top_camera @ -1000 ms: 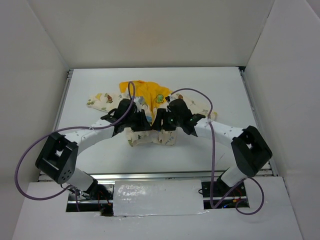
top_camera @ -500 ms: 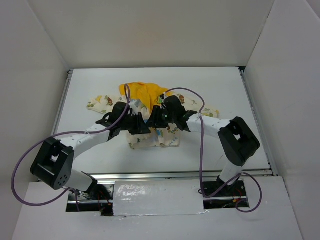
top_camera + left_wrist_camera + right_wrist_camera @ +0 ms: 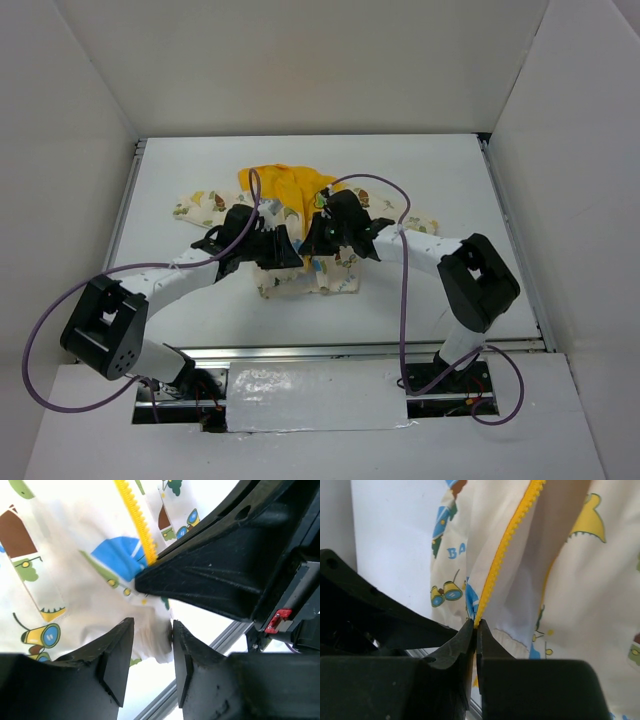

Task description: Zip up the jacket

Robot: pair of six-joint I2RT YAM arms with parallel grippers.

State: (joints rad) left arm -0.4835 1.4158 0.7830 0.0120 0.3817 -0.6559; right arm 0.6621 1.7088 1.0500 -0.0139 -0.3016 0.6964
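where: jacket (image 3: 295,283) lies flat in the middle of the bench (image 3: 450,170), hem (image 3: 156,652) toward the near edge
left: my left fingers (image 3: 151,635) are open around a fold of that hem
right: my right fingers (image 3: 476,625) are pinched tight on the yellow zip (image 3: 506,542), low down
done: honestly not much, the lining (image 3: 290,185) gapes open at the far end
to do: I reckon nearly the whole pull toward the collar

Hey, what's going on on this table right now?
Two robot arms are working on a child's jacket lying on the table. The right gripper is pinched shut on the low end of its yellow zipper; the left gripper is open around the hem cloth beside it. The front looks unzipped so far.
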